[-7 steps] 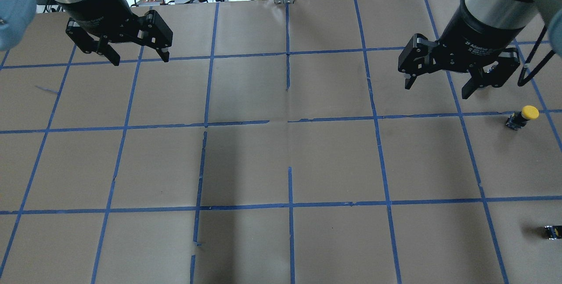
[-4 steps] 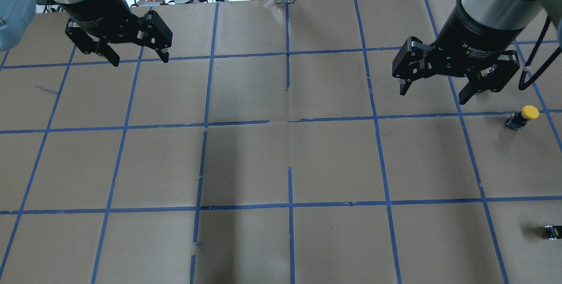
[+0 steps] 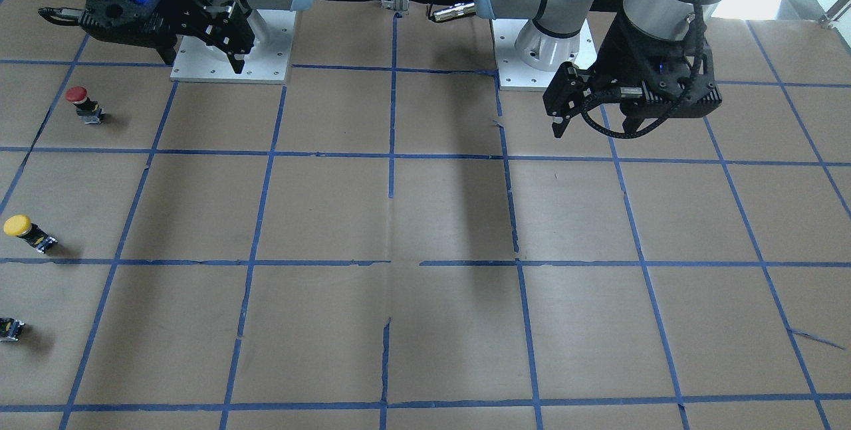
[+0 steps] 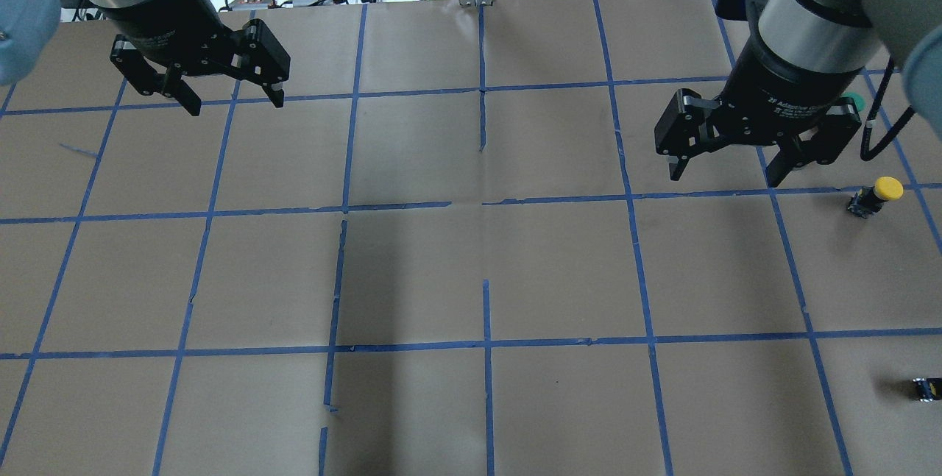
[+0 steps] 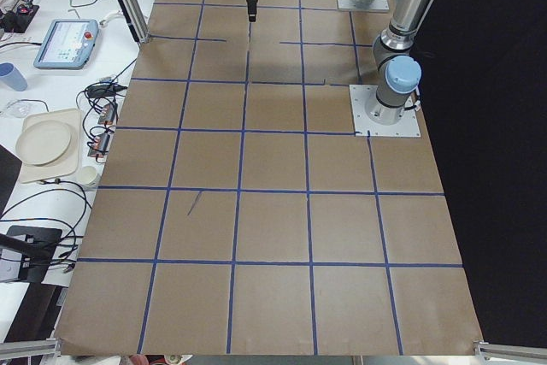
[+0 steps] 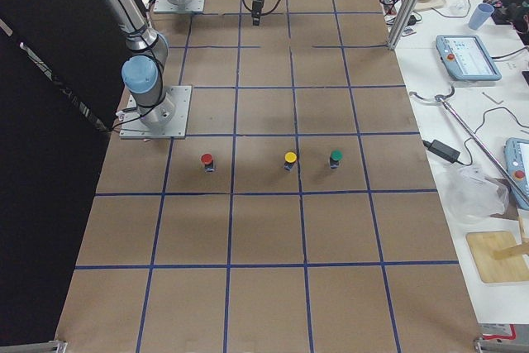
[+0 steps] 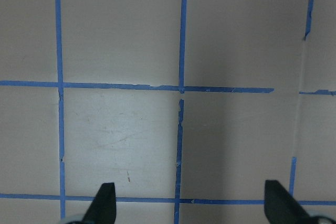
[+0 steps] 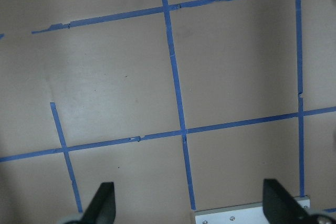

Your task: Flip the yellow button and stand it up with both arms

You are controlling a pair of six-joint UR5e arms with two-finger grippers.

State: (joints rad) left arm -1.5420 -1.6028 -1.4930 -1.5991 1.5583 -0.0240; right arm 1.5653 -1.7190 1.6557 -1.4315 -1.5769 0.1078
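On table [image 4: 559,270], yellow button [image 4: 876,195], cap-up

L claw [image 4: 235,101] open, R claw [image 4: 723,176] open, both hovering

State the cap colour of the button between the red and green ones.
Yellow; the yellow button shows best in the exterior right view.
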